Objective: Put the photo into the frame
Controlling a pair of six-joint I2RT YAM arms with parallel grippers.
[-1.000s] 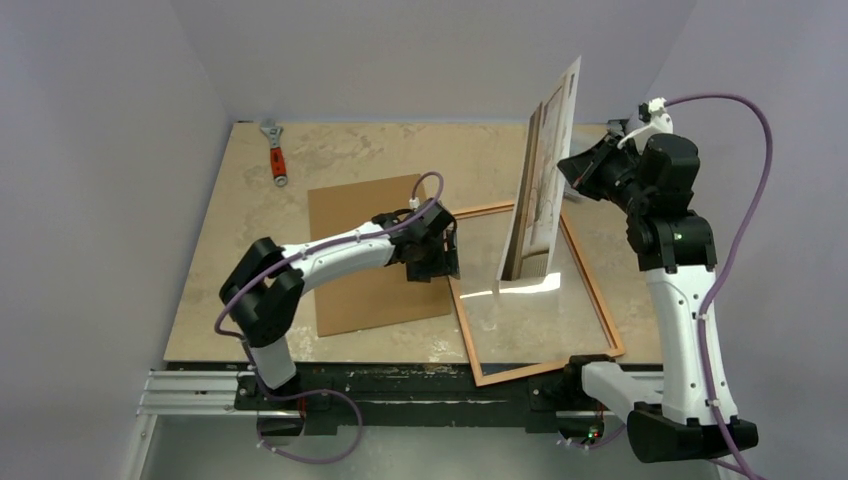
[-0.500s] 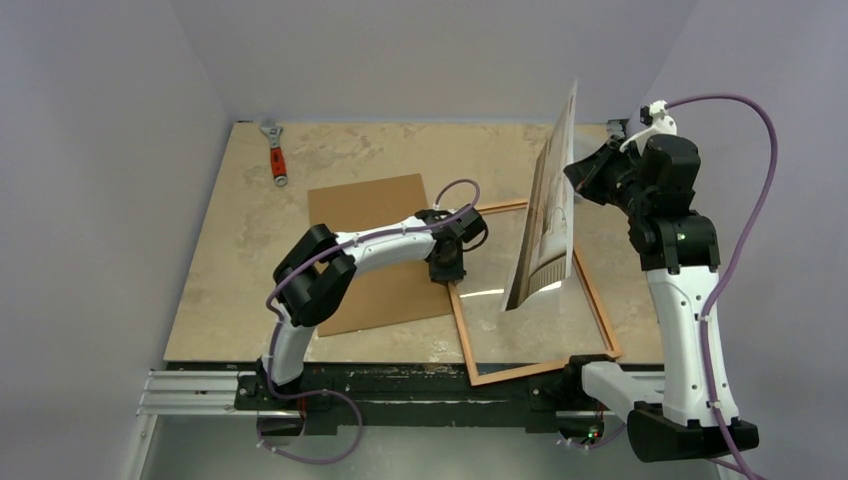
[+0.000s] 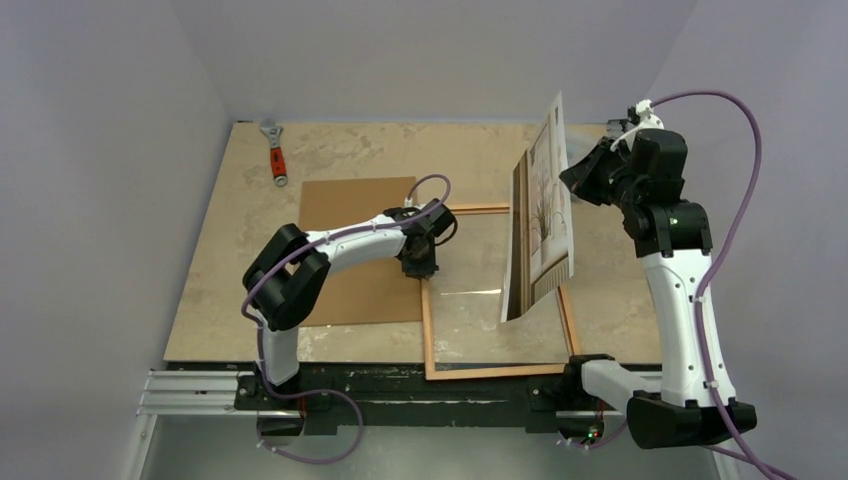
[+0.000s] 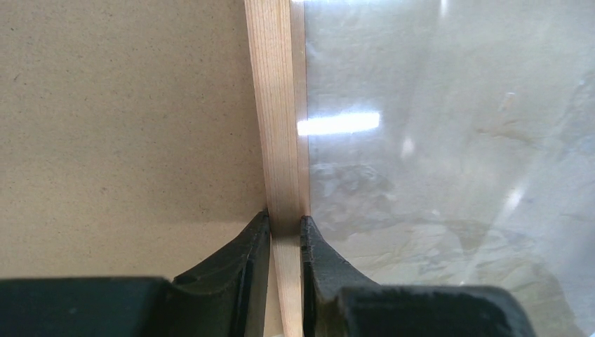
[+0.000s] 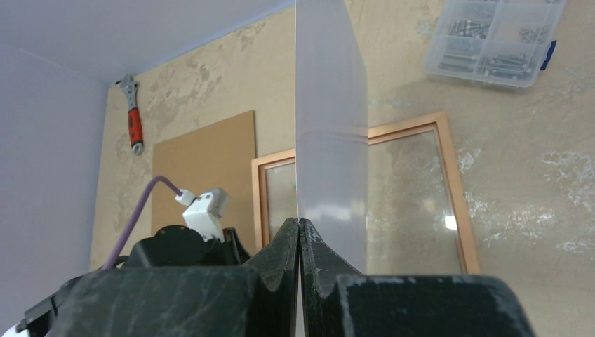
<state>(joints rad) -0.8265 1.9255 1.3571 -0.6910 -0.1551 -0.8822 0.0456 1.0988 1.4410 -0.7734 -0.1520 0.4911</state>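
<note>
The frame [image 3: 495, 372] lies flat on the table, a thin orange-brown wooden rectangle with a glass pane [image 4: 449, 140] inside it. My left gripper [image 3: 420, 268] is shut on the frame's left rail [image 4: 277, 105], one finger on each side of the wood, as the left wrist view [image 4: 285, 219] shows. The photo [image 3: 545, 215] stands nearly upright above the frame's right half, its plant picture facing left. My right gripper [image 3: 577, 178] is shut on the photo's upper right edge. In the right wrist view the photo [image 5: 330, 105] rises edge-on from between the shut fingertips [image 5: 299, 223].
A brown cardboard sheet [image 3: 350, 250] lies left of the frame, under the left arm. An orange-handled wrench [image 3: 275, 150] sits at the table's far left corner. A clear plastic box [image 5: 495, 35] of small hardware lies beyond the frame.
My left gripper has closed on the frame's left rail, and the frame has swung left and now lies square to the table edge. The photo has turned slightly in the right gripper.
</note>
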